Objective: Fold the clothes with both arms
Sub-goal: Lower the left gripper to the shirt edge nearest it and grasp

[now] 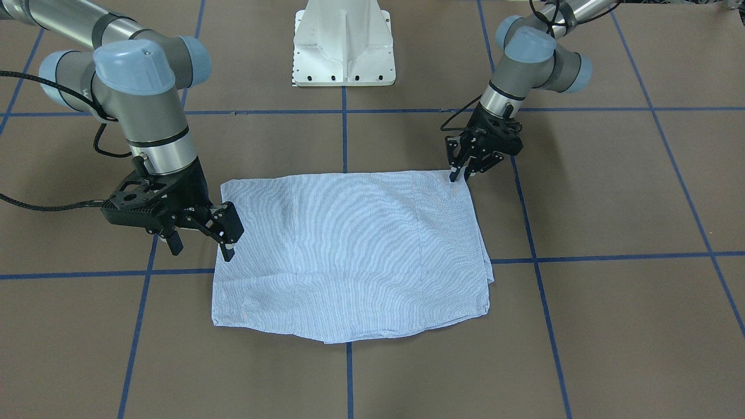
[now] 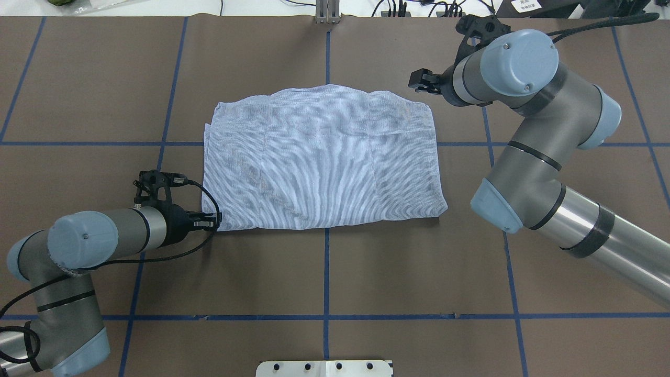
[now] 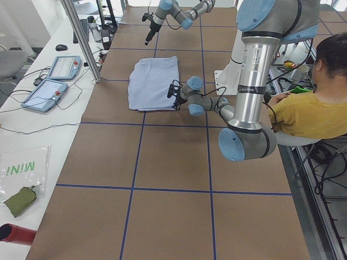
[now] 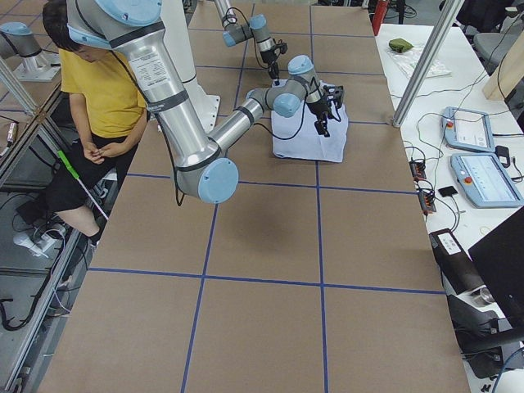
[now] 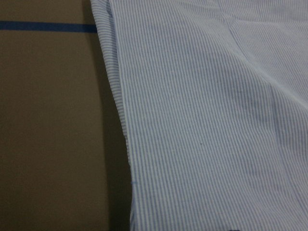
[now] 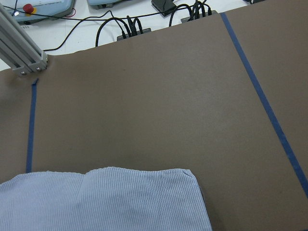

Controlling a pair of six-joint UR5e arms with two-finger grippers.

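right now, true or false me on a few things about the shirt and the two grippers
1. The striped shirt lies folded in a rough rectangle. True.
2. The right gripper is shut on the shirt. False: its jaws are open, and it grips nothing at the shirt's edge.
3. The left gripper is at a corner of the shirt. True.
4. Part of the shirt hangs over the edge of the table. False: it lies wholly on the brown surface.
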